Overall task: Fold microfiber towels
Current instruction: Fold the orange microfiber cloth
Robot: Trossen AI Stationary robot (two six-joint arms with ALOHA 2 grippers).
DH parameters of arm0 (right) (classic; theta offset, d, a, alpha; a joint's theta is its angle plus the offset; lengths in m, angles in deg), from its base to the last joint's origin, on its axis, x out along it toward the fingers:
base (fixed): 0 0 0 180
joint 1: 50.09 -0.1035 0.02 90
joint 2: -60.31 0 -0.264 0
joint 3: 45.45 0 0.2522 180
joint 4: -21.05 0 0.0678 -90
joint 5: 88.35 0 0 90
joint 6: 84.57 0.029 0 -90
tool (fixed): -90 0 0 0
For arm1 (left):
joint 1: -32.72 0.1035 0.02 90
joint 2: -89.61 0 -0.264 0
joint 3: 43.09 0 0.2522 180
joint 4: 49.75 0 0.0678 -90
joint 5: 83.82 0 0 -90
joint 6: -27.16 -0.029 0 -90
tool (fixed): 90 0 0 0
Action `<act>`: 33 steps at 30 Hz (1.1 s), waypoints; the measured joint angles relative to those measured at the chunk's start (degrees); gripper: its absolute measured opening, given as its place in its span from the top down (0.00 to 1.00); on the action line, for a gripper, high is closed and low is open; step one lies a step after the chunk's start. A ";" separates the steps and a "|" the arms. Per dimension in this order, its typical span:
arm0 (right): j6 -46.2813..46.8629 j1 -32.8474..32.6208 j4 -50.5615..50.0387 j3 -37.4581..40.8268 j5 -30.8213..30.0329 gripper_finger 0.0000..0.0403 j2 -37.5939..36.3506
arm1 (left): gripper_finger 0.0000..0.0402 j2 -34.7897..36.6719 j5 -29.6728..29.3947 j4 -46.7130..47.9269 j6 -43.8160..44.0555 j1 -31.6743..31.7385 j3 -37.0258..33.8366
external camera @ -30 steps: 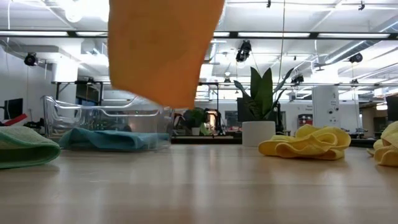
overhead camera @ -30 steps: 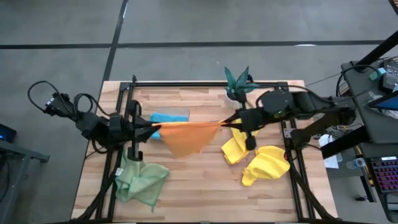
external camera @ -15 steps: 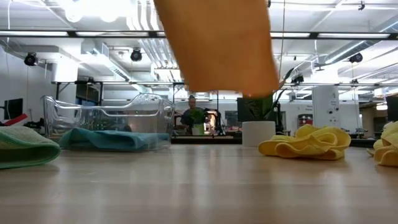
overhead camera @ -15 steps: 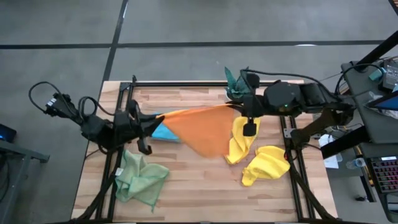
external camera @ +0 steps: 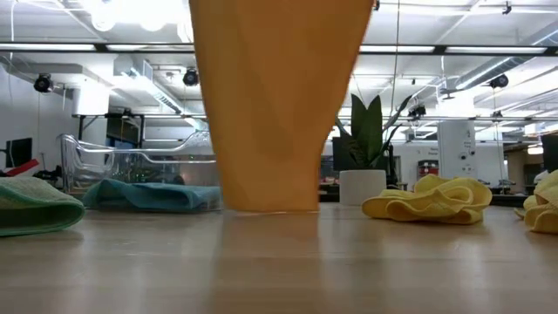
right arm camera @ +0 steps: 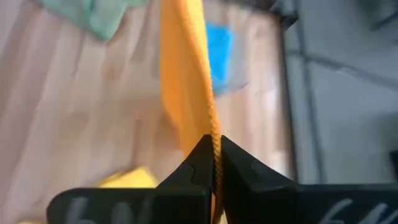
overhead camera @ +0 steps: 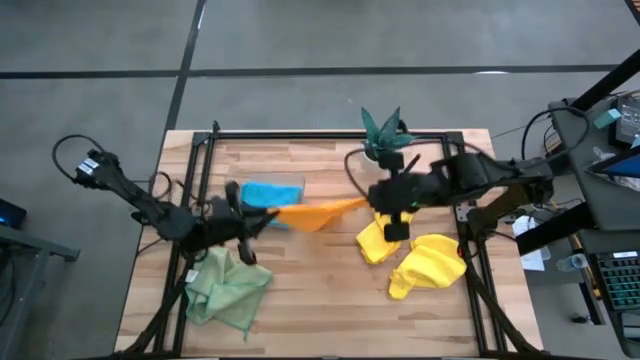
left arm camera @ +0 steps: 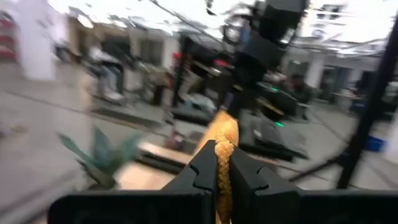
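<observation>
The orange towel [overhead camera: 315, 213] hangs as a sheet between my two grippers over the middle of the table. In the low view its lower edge [external camera: 266, 209] is at the tabletop; whether it touches I cannot tell. My left gripper [overhead camera: 268, 216] is shut on its left end, and my right gripper [overhead camera: 368, 204] is shut on its right end. A blue towel [overhead camera: 268, 192] lies in a clear tray. A green towel [overhead camera: 228, 290] lies crumpled near left. Two yellow towels [overhead camera: 378, 240] [overhead camera: 430, 265] lie crumpled at the right. My left gripper pinches the orange towel's top edge at its left end [left arm camera: 219, 144] between its two fingers, coming roughly level from the table's left. The cloth is bunched there and runs off toward the other arm. My right gripper pinches the top edge at the right end [right arm camera: 214, 142] between its two fingers, slanting down from the table's right. The cloth hangs below both holds.
A teal-leaved plant in a white pot [overhead camera: 383, 132] stands at the far edge, close behind my right arm. The clear tray [external camera: 148, 166] sits far left of centre. Black frame rails [overhead camera: 200, 180] run along the table's sides. Bare wood lies near the front centre.
Both grippers have sunk, still shut on the orange towel. The towel first billowed out wide toward the near edge; now it hangs straight down. Its lower edge has come down from well above the table to the tabletop. My right gripper has tipped further downward.
</observation>
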 joint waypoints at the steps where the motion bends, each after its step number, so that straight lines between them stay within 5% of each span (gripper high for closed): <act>1: 1.29 -0.33 -0.42 1.61 1.44 0.98 0.00 | 1.00 -1.12 1.27 0.00 2.50 -0.13 -0.92; 14: 14.47 -7.41 8.76 22.36 21.40 0.98 0.07 | 0.89 -18.90 24.17 0.41 31.78 -0.53 -4.06; 25: 23.04 -11.77 20.41 33.48 31.05 0.90 0.07 | 0.67 -27.38 42.09 0.38 37.73 -0.57 -4.08; 33: 26.73 -11.94 20.43 35.12 33.10 0.68 0.01 | 0.59 -26.71 40.53 1.48 34.05 0.78 -4.08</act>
